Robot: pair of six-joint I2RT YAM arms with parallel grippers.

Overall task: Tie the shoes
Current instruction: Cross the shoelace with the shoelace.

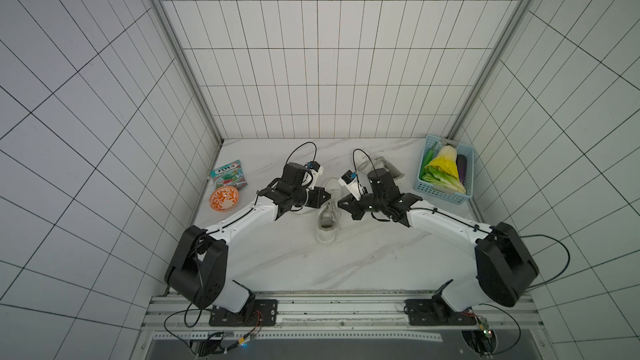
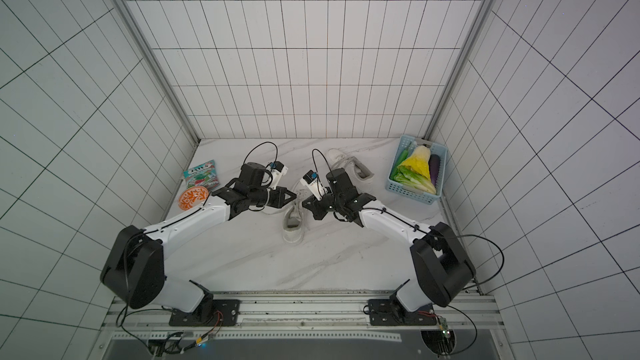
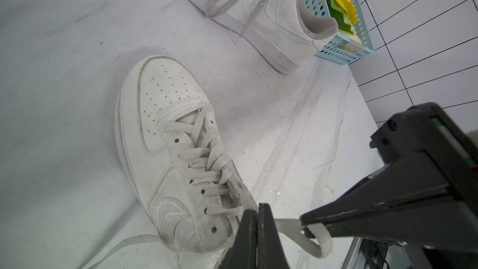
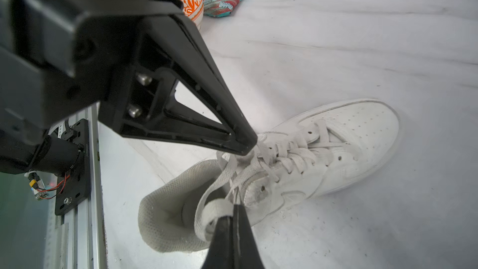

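Near shoe point(image 1: 327, 223): in the middle of the tabletop point(image 1: 346, 264), toe toward the back wall, heel toward the robot's base; laced through every eyelet in view.
Left fingers point(image 3: 248, 236): pressed together on the flat lace point(image 3: 287, 225), just above the top eyelets of the near shoe.
Right fingers point(image 4: 225, 241): closed tight on lace at the collar side; in the left wrist view, pinching a small loop of what looks like the same strip, just beside the left fingers.
Loose end point(image 3: 129, 239): trailing flat on the tabletop to the left of the near shoe's middle, held by neither arm.
Done so far: by the look of it, only the gathering of lace for the knot. No finished bow anywhere in view. A first crossing under the fingers cannot be told.
Left to do: judged as nearly all of it. Knot and bow on the near shoe, then the whole job on the other.
Far shoe point(image 3: 282, 29): toward the back right, on its sole, just beside the basket point(image 1: 443, 195); lace slack across its side, untied; partly hidden under the right arm in both top views.
Bowl point(image 1: 224, 198) and packet point(image 1: 228, 175): at the left edge, well apart from both shoes, no hindrance.
In the way: mostly the arms themselves, tips crowded over one tongue. Basket wall close by the far shoe, likely tight later.
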